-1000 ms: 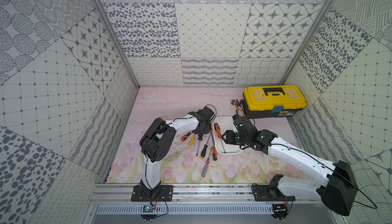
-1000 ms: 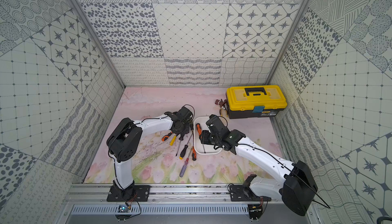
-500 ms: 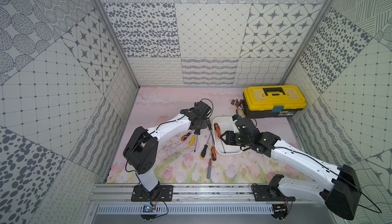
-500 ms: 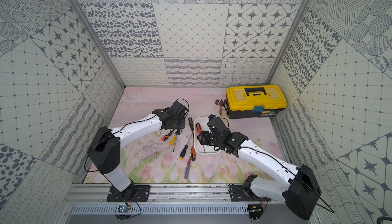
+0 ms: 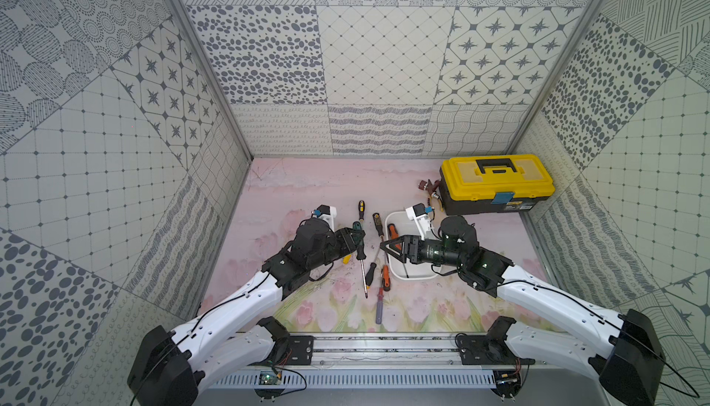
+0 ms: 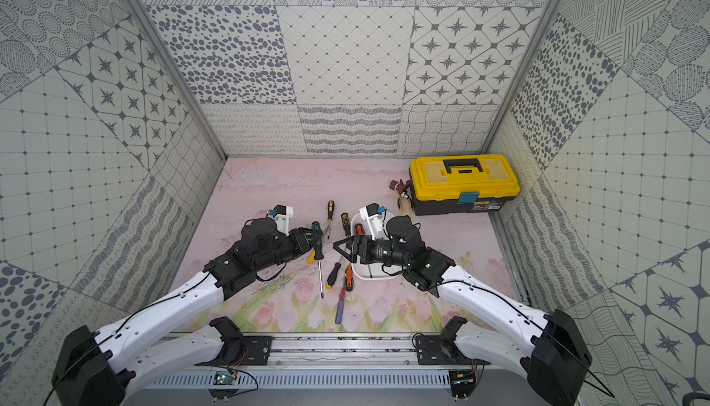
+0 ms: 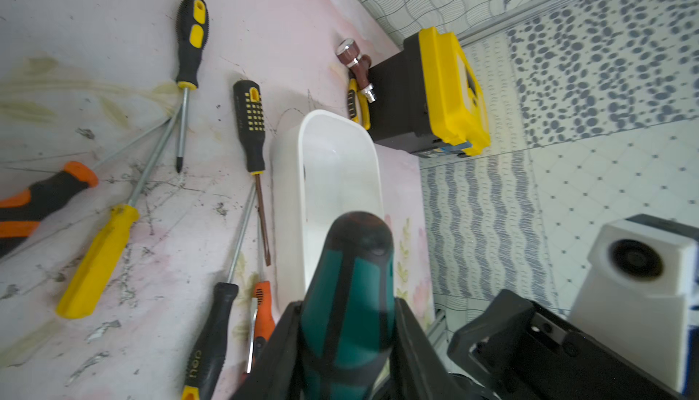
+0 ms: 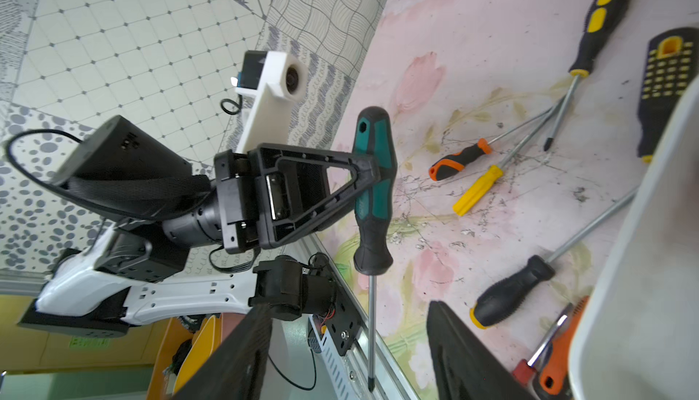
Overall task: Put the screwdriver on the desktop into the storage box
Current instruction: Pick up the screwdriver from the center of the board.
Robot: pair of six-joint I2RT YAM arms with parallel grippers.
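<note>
In both top views, shows three walls (image 5: 384, 58) of grey-patterned tile panels closing in a pink tulip-print table (image 5: 307, 192), scratched dark around the middle. Has the left claw (image 5: 358, 239) clenched on the handle of a teal screwdriver (image 5: 363, 269), lifted clear of the table, its tip toward the front rail (image 5: 384, 350), just beside the white box (image 5: 395, 274). Finds the right claw (image 5: 383, 245) released, reaching across the box toward the left claw. Puts a yellow toolbox (image 5: 495, 179) at the back right and loose drivers (image 5: 379, 308) between the arms. From the left wrist, looks past the teal handle (image 7: 351, 284) onto scuffed pink table (image 7: 113, 19), the box (image 7: 287, 190) and the toolbox (image 7: 450, 87) against the wavy-patterned wall. From the right wrist, shows the screwdriver (image 8: 372, 186) crosswise in the left claw, and the right claw's own fingers (image 8: 465, 352) spread wide.
</note>
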